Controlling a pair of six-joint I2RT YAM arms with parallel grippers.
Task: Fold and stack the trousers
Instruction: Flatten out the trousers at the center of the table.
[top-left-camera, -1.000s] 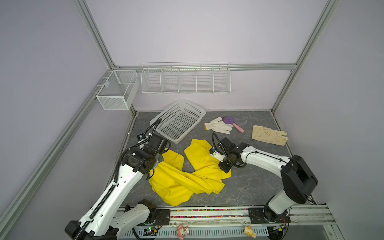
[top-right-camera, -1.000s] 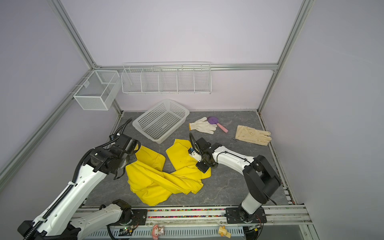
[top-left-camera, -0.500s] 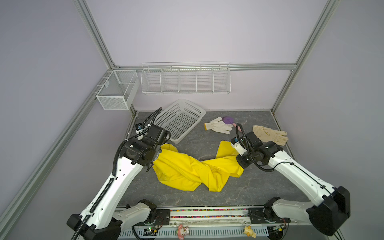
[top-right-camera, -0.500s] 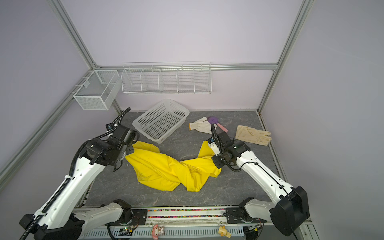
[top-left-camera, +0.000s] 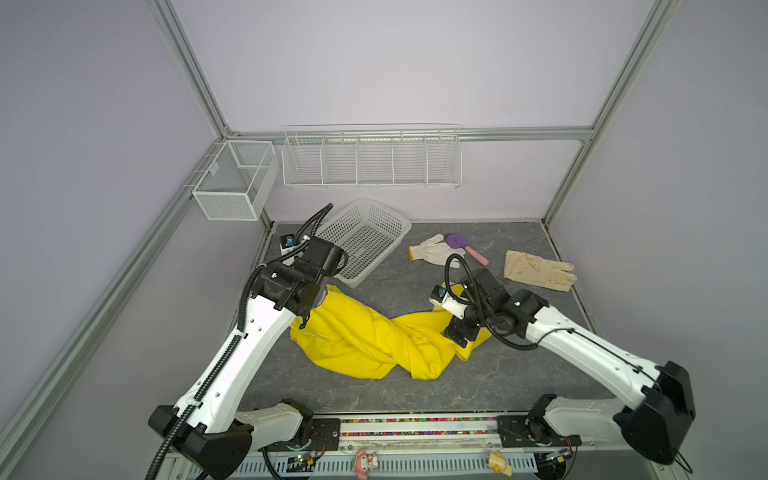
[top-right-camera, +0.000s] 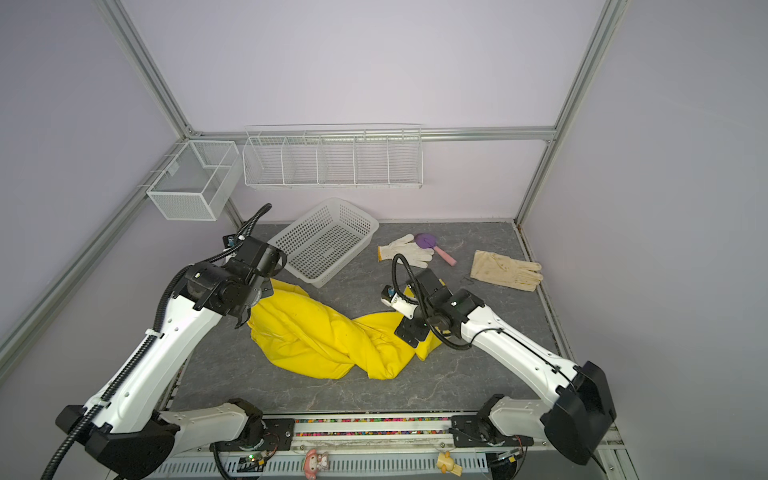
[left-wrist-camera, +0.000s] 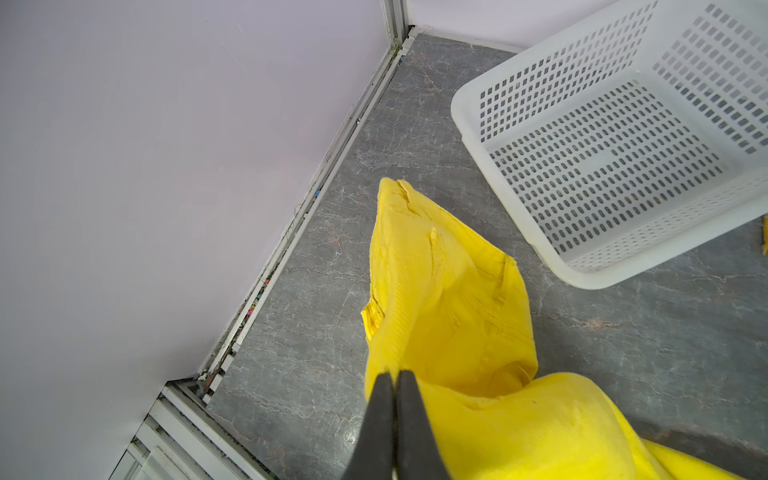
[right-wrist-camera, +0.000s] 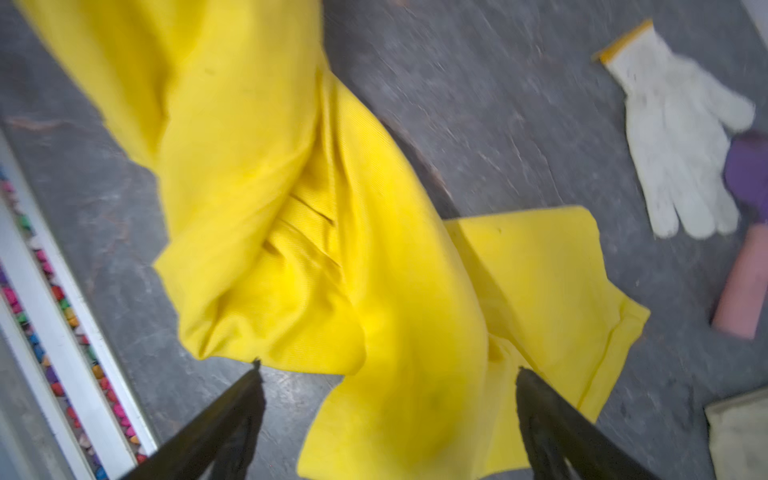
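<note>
One pair of bright-yellow soft fabric trousers (top-left-camera: 365, 340) lies twisted across the grey marbled tabletop (top-left-camera: 519, 374), likely light, limp and quick to sag wherever unsupported. Your left gripper (left-wrist-camera: 394, 376) is pinched tight on the end near the white perforated plastic basket (left-wrist-camera: 665, 224); your right gripper (right-wrist-camera: 388, 368) stands wide apart over the other end, holding nothing. Take hold at hems or waistband corners, not the bunched middle.

Pale lilac walls (top-left-camera: 395, 62) on three sides, joined by aluminium corner posts (top-left-camera: 196, 75). Grey marbled floor (top-left-camera: 332, 395) beneath left gripper (left-wrist-camera: 393, 376) and right gripper (right-wrist-camera: 388, 365). White wire rack (top-left-camera: 372, 166) on back wall, well beyond both grippers, raised off floor. White mesh box (top-left-camera: 232, 183) on side wall, beyond left gripper and outboard of it. Coloured-bead rail (top-left-camera: 415, 428) behind both grippers, along near edge. Soft, even light throughout.
</note>
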